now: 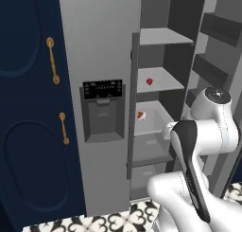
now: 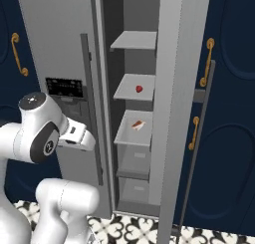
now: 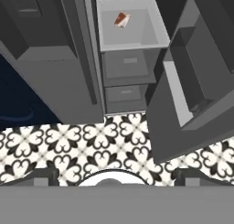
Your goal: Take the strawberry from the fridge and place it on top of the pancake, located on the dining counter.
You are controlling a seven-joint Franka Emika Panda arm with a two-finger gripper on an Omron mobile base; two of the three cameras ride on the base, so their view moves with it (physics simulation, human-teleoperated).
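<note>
The grey fridge (image 1: 104, 41) stands with its right door swung open. On a middle inner shelf lies the tiny red strawberry (image 1: 149, 81) (image 2: 139, 88). One level lower, an orange-red and white wedge (image 1: 141, 115) (image 2: 137, 124) (image 3: 121, 19) rests in a pale drawer. My gripper (image 2: 84, 139) (image 3: 115, 176) hangs in front of the fridge, well below and short of the strawberry, tilted down toward the floor. Its fingertips (image 3: 42, 174) stand wide apart, open, with nothing between them. The pancake and the dining counter are out of view.
Navy cabinets with gold handles (image 1: 53, 60) (image 2: 206, 61) flank the fridge. The open door (image 2: 174, 113) with its long dark handle (image 2: 196, 138) juts out on the right, its door bins (image 1: 212, 70) facing the shelves. Black-and-white patterned floor tiles (image 3: 68, 145) lie below.
</note>
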